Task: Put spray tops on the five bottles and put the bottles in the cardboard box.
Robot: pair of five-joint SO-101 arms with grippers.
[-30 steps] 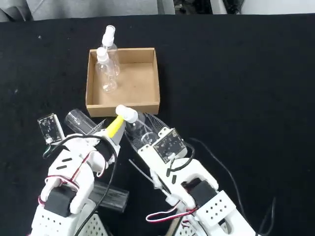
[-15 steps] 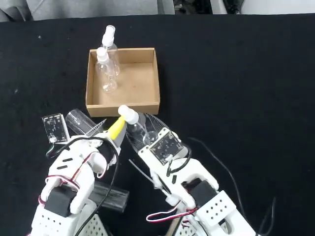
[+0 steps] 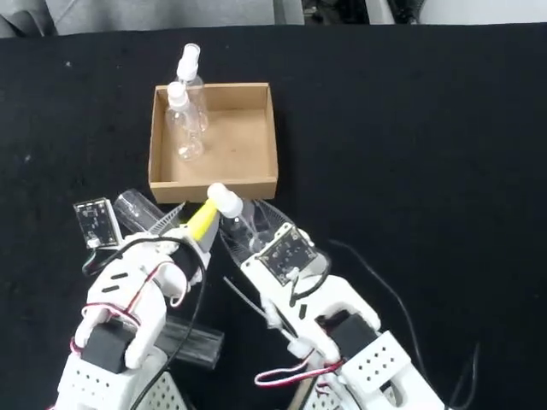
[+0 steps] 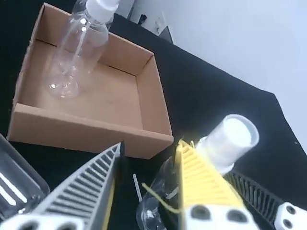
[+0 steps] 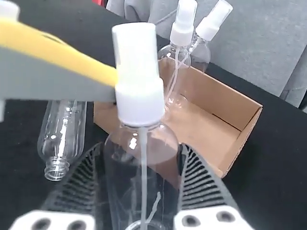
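Bottle (image 3: 248,227) with spray top (image 5: 137,76) — held upright just before the cardboard box (image 3: 214,184).
Right gripper (image 5: 141,151) clasps the bottle's body; left gripper (image 4: 149,145) stands parted, its yellow finger (image 4: 201,182) touching the top — two topped bottles (image 3: 186,124) lean inside the box.

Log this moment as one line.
right gripper: shut on bottle | left gripper: open beside spray top | uncapped bottle: lying on table | cardboard box: holds finished bottle

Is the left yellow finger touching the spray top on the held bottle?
Touching. Right wrist view shows the yellow finger butted against the spray top, no gap.
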